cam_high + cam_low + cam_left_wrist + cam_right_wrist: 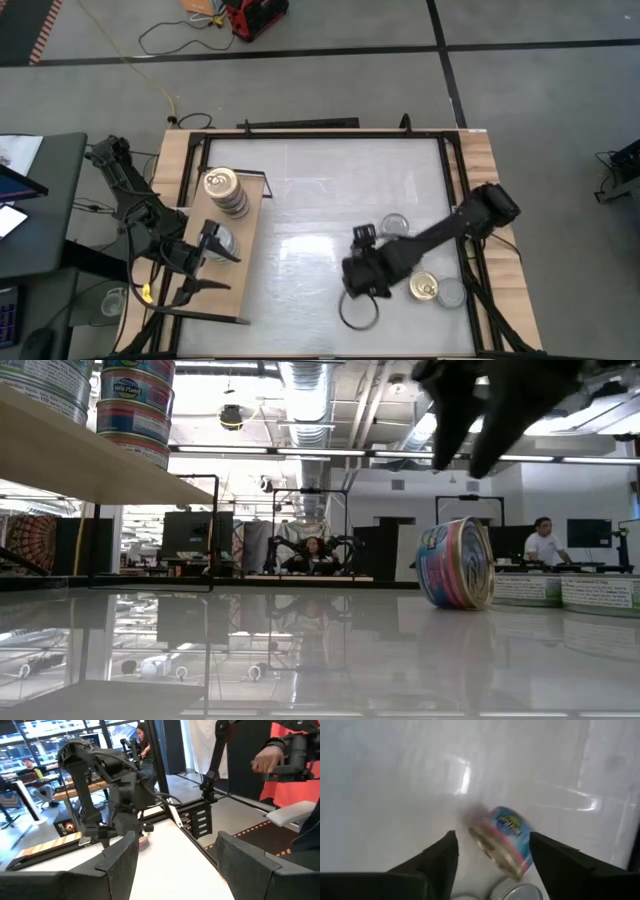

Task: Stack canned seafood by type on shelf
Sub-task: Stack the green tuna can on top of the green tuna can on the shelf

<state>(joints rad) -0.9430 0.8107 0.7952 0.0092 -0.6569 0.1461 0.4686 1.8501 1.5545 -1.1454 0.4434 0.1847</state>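
A tin of canned seafood with a blue and pink label stands on its rim on the white table, also visible as the tin in the low view. My right gripper hangs open above it, its fingers clear of the tin in the low view. On the shelf at the table's left stand a gold-topped stack of tins and a second stack. My left gripper is held open and level over the shelf, with nothing between its fingers.
More tins lie flat on the table's right part: a silver-topped one, a gold-topped one and another silver one. A black frame edges the table. A dark loop of cable hangs from my right arm.
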